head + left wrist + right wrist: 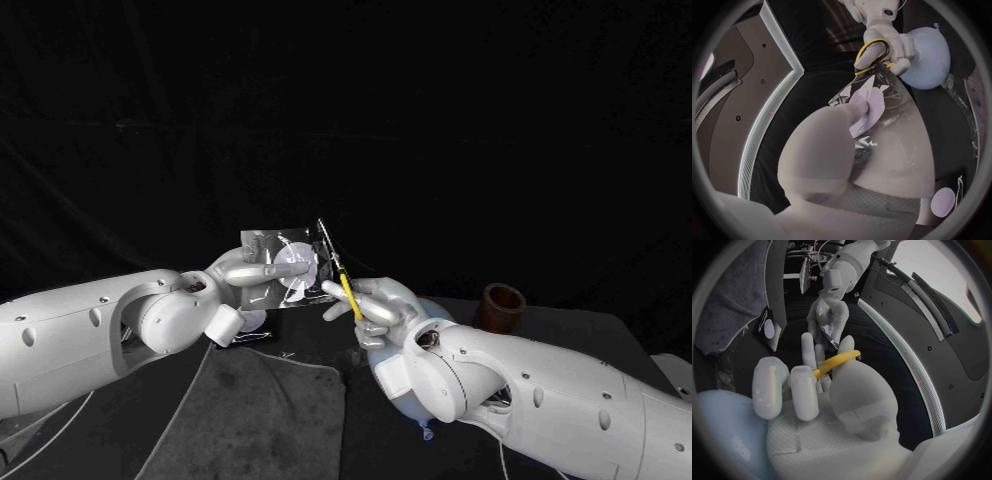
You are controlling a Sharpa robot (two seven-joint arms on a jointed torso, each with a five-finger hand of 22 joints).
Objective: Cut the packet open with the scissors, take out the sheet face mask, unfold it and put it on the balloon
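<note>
Silvery packet (268, 243) is held up mid-scene, pinched by the left hand (253, 272); scissors (348, 292), clasped in the right hand (378, 308), are set at its right edge. Only a thin strip should be cut, sparing the mask presumably inside. What the brown cup (503, 306), at the right, holds cannot be told

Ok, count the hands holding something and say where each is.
2. The left hand holds the packet up at centre; the right hand beside it grips the scissors.
</note>
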